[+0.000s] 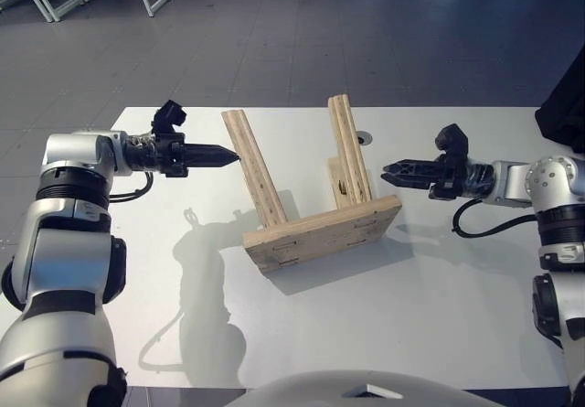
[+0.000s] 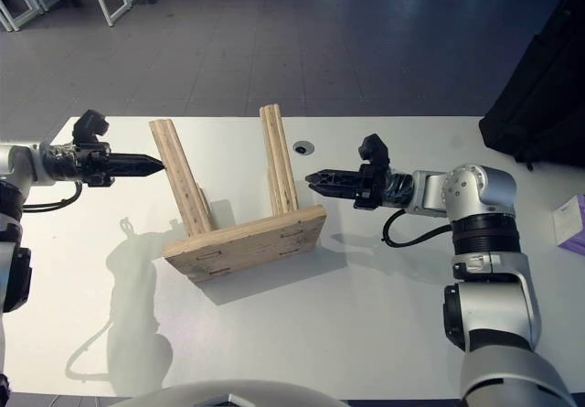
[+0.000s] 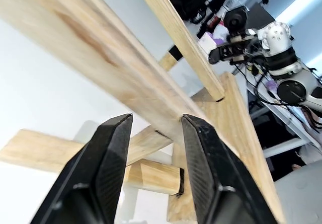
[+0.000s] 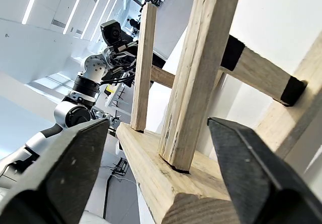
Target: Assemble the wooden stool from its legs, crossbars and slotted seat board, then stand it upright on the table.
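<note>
The wooden stool lies on its side mid-table. Its slotted seat board stands on edge, facing me. Both leg pairs point away from me: the left legs and the right legs. A crossbar joins the legs near the seat. My left gripper is open, with its tips at the outer side of the left legs' far end; the left wrist view has that gripper close against the wood. My right gripper is open a short way right of the right legs, with the right gripper facing them.
The white table has free room in front of and beside the stool. A round cable hole sits just right of the right legs. A black bag stands off the table's far right, and a purple box at its right edge.
</note>
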Robot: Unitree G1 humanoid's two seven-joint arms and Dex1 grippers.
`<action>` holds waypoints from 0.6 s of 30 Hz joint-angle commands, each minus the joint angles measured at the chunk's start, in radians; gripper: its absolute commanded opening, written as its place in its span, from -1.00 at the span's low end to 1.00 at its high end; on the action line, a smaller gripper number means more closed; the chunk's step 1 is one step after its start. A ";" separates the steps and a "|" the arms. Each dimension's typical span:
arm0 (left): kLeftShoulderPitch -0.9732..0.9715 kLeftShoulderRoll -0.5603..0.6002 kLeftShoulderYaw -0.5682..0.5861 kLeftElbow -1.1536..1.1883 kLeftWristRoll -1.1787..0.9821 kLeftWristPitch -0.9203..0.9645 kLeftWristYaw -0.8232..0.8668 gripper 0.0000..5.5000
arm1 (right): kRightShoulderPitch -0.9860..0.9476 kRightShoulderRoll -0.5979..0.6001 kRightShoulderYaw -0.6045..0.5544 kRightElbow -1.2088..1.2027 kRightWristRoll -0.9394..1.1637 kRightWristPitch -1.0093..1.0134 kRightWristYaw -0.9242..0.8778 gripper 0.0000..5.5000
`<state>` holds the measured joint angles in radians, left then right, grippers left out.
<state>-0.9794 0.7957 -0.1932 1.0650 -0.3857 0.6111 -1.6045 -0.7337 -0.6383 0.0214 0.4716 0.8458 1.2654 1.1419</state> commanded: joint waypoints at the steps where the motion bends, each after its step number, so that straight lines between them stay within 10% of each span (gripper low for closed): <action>1: -0.011 0.035 0.019 0.067 0.058 -0.066 -0.008 -0.34 | 0.017 -0.038 -0.030 -0.017 -0.044 -0.041 0.004 0.43; 7: 0.109 0.169 0.036 -0.141 -0.042 -0.054 -0.010 -0.10 | 0.113 -0.172 0.000 -0.116 -0.171 -0.221 0.065 0.70; 13: 0.834 0.124 0.158 -0.913 0.103 -0.400 0.363 0.22 | 0.367 -0.322 0.181 -0.357 -0.540 -0.792 0.124 0.98; 18: 1.018 0.139 0.185 -1.138 0.127 -0.511 0.392 0.25 | 0.423 -0.280 0.194 -0.341 -0.629 -1.021 0.128 0.98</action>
<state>0.0131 0.9240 -0.0414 0.0282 -0.2587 0.1214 -1.2311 -0.3142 -0.9198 0.2104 0.1309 0.2530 0.3051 1.2701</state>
